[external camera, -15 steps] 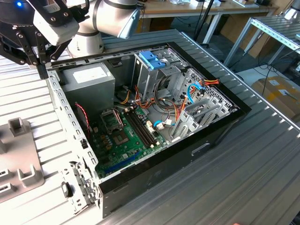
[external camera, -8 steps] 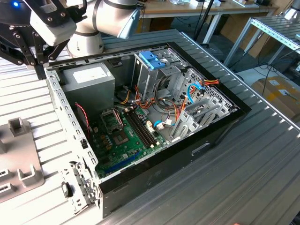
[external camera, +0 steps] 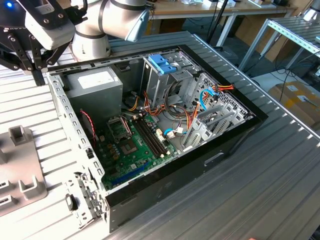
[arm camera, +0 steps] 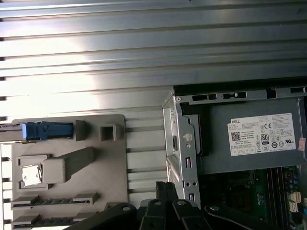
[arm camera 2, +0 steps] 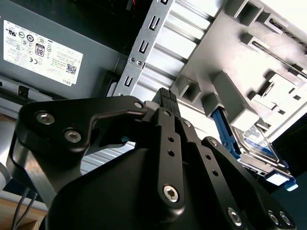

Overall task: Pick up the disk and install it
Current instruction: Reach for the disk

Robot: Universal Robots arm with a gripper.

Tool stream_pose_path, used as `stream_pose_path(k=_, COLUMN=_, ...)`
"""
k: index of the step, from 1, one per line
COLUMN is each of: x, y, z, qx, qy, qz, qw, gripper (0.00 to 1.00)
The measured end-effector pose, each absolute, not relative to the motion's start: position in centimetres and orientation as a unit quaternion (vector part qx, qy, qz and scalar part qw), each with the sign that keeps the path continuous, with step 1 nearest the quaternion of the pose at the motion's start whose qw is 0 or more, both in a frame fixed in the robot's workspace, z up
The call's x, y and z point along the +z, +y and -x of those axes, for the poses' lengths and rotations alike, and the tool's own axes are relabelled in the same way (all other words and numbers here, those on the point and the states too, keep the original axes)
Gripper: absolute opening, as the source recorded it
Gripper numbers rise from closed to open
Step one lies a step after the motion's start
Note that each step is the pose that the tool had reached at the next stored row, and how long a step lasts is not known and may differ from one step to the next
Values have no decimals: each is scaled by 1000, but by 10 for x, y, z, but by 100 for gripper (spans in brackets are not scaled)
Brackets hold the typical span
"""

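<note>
disk (arm camera 2: 259, 146): silver+blue | PSU (external camera: 95, 85): grey+wht | mobo (external camera: 132, 145): grn

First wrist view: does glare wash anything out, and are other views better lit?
First wrist view: glare bands whiten the ribbed table; the grey fixture is evenly lit. Second wrist view: the disk sits partly shaded against that fixture. Exterior view: even light, shadow inside the computer case.

A white sticker (arm camera: 261, 134) with small black print, a code square and round certification marks lies on the grey power-supply box (arm camera: 216, 160) in both wrist views. The disk (arm camera 2: 257, 143) bears a white-and-blue label, its print unreadable.
</note>
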State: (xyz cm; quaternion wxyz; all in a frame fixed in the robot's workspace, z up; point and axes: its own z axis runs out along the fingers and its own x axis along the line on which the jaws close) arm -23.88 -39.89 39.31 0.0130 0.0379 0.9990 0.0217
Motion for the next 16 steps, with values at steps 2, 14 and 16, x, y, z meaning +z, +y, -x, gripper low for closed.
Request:
stream_pose_path(k=2, x=393, y=-399, z=240, qx=22, qy=999, qz=-38, qw=13, gripper=11)
stream_pose_path(k=14, x=393, y=-399, z=243, qx=22, qy=999, qz=-38, qw=13, gripper=11)
stream_pose_path(k=16, x=393, y=-399, z=243, qx=22, qy=999, qz=-38, qw=13, gripper=11)
